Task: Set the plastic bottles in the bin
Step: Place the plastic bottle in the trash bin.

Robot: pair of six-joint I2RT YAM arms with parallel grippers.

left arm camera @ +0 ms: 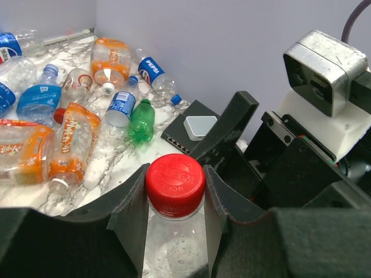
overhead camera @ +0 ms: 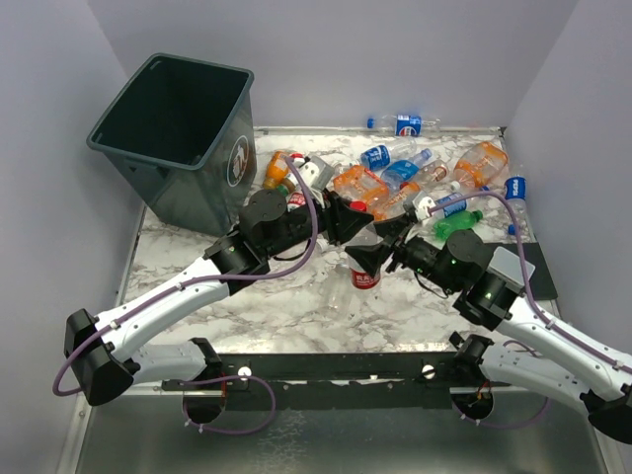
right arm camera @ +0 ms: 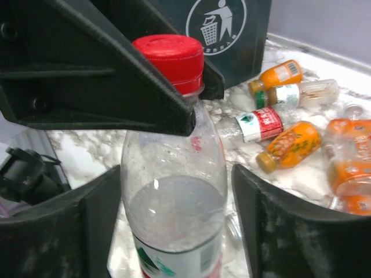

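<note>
Your bin (overhead camera: 197, 193) stood upper left, inside too dark to read, red-capped bottle (right arm camera: 174, 191) part-filled, your left pincer (left arm camera: 174, 208) clamped its neck, your right pincer (right arm camera: 174, 226) gaped around its body.

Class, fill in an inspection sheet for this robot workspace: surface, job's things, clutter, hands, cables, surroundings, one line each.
Surface: white, grey-veined marble-patterned table top.
Job's things: large dark green-grey plastic bin at far left, no bottle seen inside; small clear, orange-tinted and blue-labelled plastic bottles strewn along the far side; red-capped clear plastic bottle held at centre.
Clutter: flat black box with a pale grey square on top, by the right wall.
Hands: left hand shut on the red-capped bottle's neck; right hand open, straddling its body.
Cables: purple cables run along both arms.
Surroundings: plain pale walls on three sides.
</note>
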